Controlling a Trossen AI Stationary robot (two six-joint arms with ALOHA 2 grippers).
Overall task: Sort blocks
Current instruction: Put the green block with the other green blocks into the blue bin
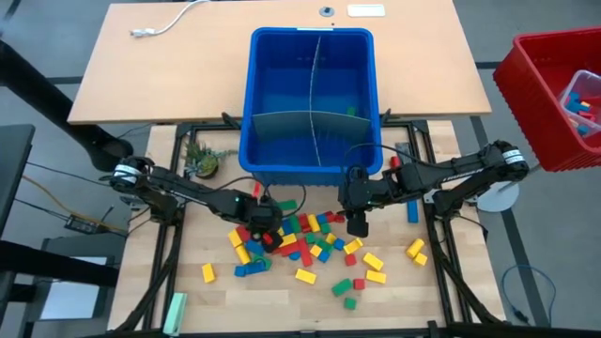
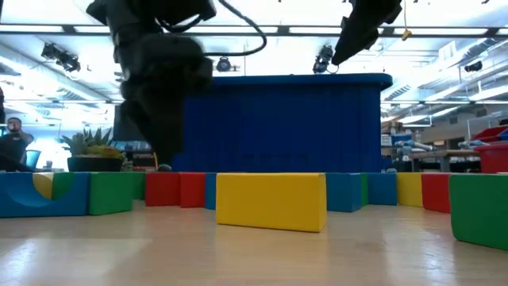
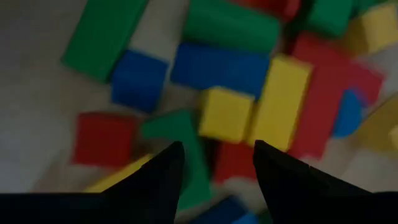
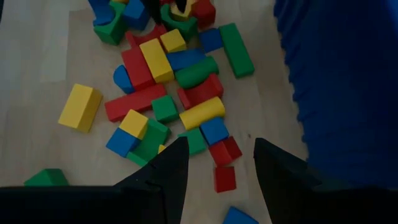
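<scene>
A pale wood tabletop (image 1: 394, 300) is sitting inside a black frame, with a light brown desk (image 1: 169, 84) lying behind it. A large blue bin (image 1: 313, 94), split by grey dividers into compartments, is standing at the tabletop's far edge and overlapping the desk. One green block (image 1: 352, 112) is lying inside the bin's right far compartment.

The blocks (image 1: 305, 239), a loose heap of several dozen in red, yellow, green and blue, are lying on the wood just in front of the bin. Strays are scattering outward: one yellow block (image 1: 208, 272) to the left, two yellow ones (image 1: 416, 250) to the right, and a green one (image 1: 350, 302) nearest the front. Bare wood is lying open along the front and right edges.

The left gripper (image 1: 266, 237) is hanging low over the heap's left side; its fingers (image 3: 155, 180) are standing apart with nothing between them, straddling a green and a red block. The right gripper (image 1: 357, 225) is hovering above the heap's right side, near the bin's front wall, its fingers (image 4: 168, 174) likewise parted and empty.

A small potted plant (image 1: 203, 161) is sitting at the tabletop's far left. A pale green bar (image 1: 175, 313) is lying at the front left edge. A red crate (image 1: 549, 94) is standing off to the right. A white cable (image 1: 169, 23) is trailing across the desk. The low view is showing a ceiling-lit room, with a person (image 2: 12, 143) at the far left.
</scene>
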